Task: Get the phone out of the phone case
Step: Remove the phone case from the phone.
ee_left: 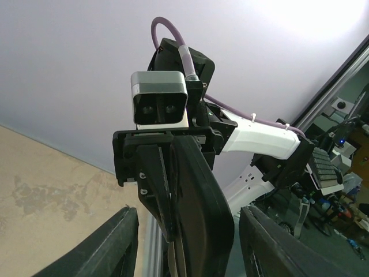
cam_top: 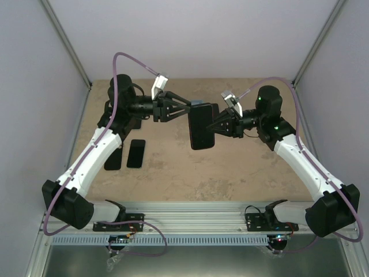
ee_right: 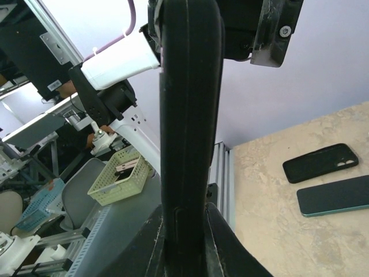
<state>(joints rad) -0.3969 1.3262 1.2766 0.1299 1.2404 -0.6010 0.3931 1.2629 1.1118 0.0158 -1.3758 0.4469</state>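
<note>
The cased phone [cam_top: 202,128] is held in the air above the middle of the table [cam_top: 173,179], between the two arms and clear of the surface.

The right gripper [cam_top: 215,127] reaches in from the right and is clamped on the cased phone. In the right wrist view its fingers [ee_right: 222,245] press against both broad faces, with the body seen edge-on between them.

The left gripper [cam_top: 185,109] reaches in from the left at the far end of the cased phone. Its fingers [ee_left: 112,245] are spread wide. In the left wrist view the cased phone passes between them with a gap visible on each side, so there is no contact.

In the top view the long axis of the cased phone runs near to far, crosswise to the line joining the two grippers. The right gripper holds the right long side and the left gripper straddles the far left corner.

Both grippers are at the cased phone, but only the right one has hold. The coming move therefore probably belongs to the left gripper, which needs to close on the case edge at that corner and work it away from the phone.

A loose case [ee_right: 320,163] and a loose phone [ee_right: 334,195] lie side by side on the table, well apart from the grippers.
</note>
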